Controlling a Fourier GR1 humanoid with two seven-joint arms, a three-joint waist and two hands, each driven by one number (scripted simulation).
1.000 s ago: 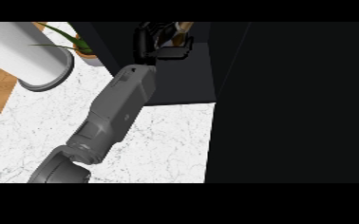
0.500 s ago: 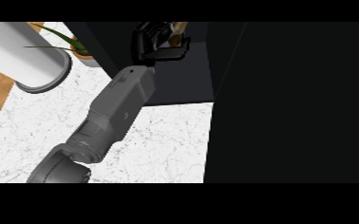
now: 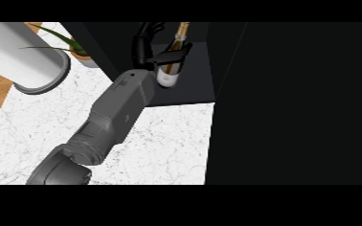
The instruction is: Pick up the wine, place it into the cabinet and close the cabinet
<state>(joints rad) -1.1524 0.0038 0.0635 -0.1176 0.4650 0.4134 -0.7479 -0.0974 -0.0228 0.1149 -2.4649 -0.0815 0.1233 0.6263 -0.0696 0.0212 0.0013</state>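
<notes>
A: Where is the slim brown-glass wine bottle with the pale base (image 3: 173, 60)?

B: Inside the dark open cabinet (image 3: 191, 88), above its black shelf floor, leaning so the neck points up and away and the pale base faces the view.

A: And what held it?

B: The black left hand (image 3: 154, 52) is opening and letting go of the bottle, thumb across the front and fingers spread away to the left. Its grey forearm (image 3: 120, 110) runs up from the lower left over the white marbled worktop (image 3: 170, 143).

A: Anything else nearby?

B: 1 tall white cylinder on a grey round base (image 3: 28, 60) stands at the left edge, and beside it a small potted plant with long green leaves (image 3: 71, 45) (its pot is partly hidden by the cabinet's side). A large black panel (image 3: 290, 105) fills the right, so I cannot see the other hand.
</notes>
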